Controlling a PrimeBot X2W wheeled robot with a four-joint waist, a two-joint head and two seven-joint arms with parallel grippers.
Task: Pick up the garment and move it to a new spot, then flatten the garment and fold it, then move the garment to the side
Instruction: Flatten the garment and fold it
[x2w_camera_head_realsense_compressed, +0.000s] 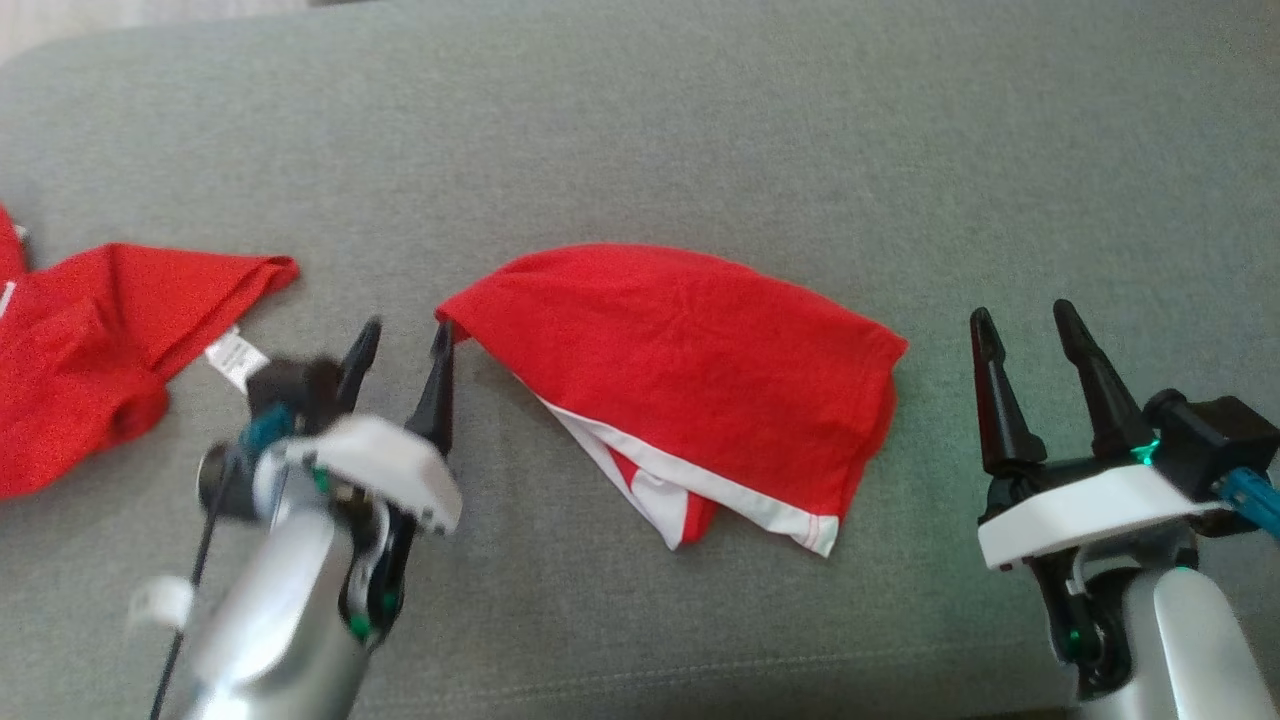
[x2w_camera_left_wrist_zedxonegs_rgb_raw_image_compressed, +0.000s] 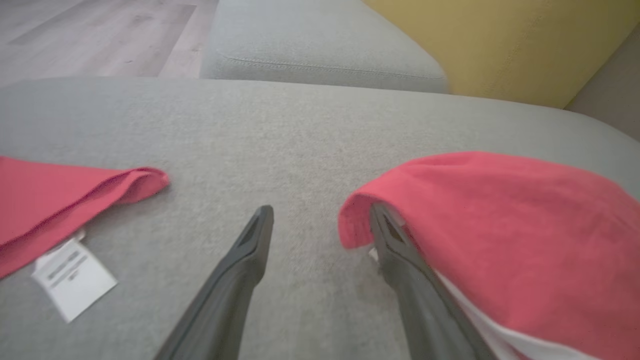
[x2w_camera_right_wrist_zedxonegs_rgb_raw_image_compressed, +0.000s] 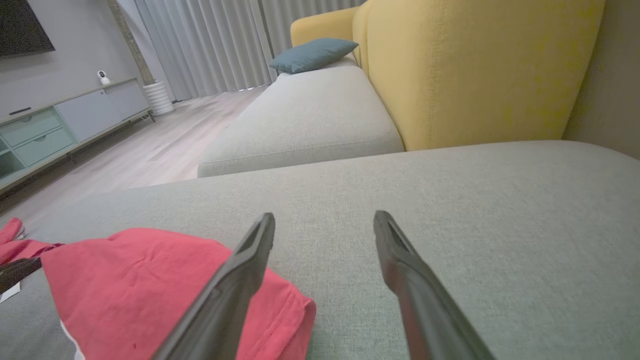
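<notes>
One layer alone could have been pinched and the fold dragged open, because the garment (x2w_camera_head_realsense_compressed: 690, 350) draped its corner over one finger (x2w_camera_left_wrist_zedxonegs_rgb_raw_image_compressed: 402, 270) of the left gripper (x2w_camera_head_realsense_compressed: 408, 328), whose jaws stood apart. Folded and red, with a white hem (x2w_camera_head_realsense_compressed: 700, 485) showing underneath, it lay on the grey cushion (x2w_camera_head_realsense_compressed: 700, 130) between both grippers. The right gripper (x2w_camera_head_realsense_compressed: 1021, 310), likewise spread, stood just beside its other end.

Left gripper (x2w_camera_head_realsense_compressed: 408, 330): smeared by motion blur in the head view, wrist housing indistinct
One finger (x2w_camera_left_wrist_zedxonegs_rgb_raw_image_compressed: 400, 260) of it: tip tucked under the corner of the folded red fabric garment with white trim (x2w_camera_head_realsense_compressed: 680, 340)
Second red crumpled garment (x2w_camera_head_realsense_compressed: 90, 340): cut off by the head view's left edge
White care label (x2w_camera_left_wrist_zedxonegs_rgb_raw_image_compressed: 75, 277): print too blurred to read
</notes>
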